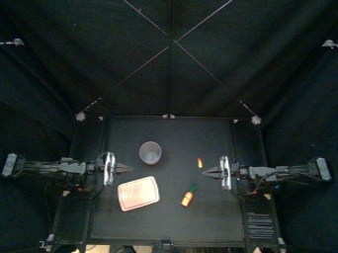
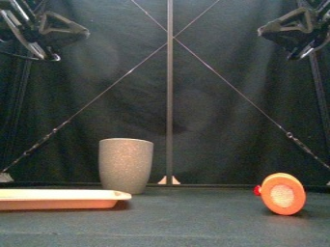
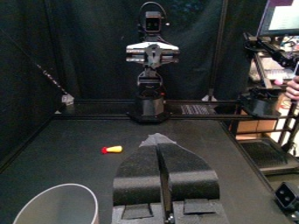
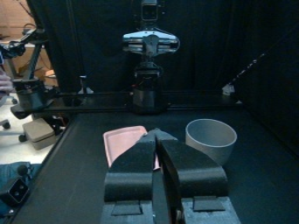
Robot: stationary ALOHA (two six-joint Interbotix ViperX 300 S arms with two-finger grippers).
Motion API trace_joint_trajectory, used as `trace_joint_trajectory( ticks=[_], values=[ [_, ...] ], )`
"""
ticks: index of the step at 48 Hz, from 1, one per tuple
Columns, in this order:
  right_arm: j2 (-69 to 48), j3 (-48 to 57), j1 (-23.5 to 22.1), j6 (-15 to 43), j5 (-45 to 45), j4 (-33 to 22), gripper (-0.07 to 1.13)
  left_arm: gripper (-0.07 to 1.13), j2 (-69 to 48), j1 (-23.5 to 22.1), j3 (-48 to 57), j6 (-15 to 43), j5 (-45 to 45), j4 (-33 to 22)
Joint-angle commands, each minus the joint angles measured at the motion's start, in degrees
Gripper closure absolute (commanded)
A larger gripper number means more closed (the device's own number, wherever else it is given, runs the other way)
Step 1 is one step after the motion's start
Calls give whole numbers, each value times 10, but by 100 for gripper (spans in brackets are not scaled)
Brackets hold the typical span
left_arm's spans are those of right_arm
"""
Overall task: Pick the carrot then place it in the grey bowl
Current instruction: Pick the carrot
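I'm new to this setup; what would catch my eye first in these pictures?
Most likely the tall grey speckled cup, upright toward the back, left of the middle of the table. Next come the flat pink tray in front of it and the orange carrot lying just right of the tray. Both arms are raised at the sides, the left gripper and right gripper with jaws shut.

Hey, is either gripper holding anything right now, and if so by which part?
Nothing is held. The left gripper and the right gripper are both shut and empty. The carrot lies loose, apart from both.
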Motion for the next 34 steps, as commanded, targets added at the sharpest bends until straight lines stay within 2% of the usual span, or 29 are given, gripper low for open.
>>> trace_joint_trajectory(
  ticks=[1,6,17,25,30,34],
  values=[
    [19,5,4,4,1,3,108,114,-3,4,0,3,-15,5],
    [61,4,25,22,27,3,103,110,-7,4,3,2,-15,8],
    [188,-37,142,45,105,-7,101,106,-10,4,7,3,-14,17],
    [248,-56,157,55,100,4,96,106,-11,4,7,2,-13,18],
    [279,-61,156,69,92,20,82,106,-11,4,8,2,-12,18],
    [299,-65,153,73,84,39,65,106,-11,4,8,2,-12,18]
  ],
)
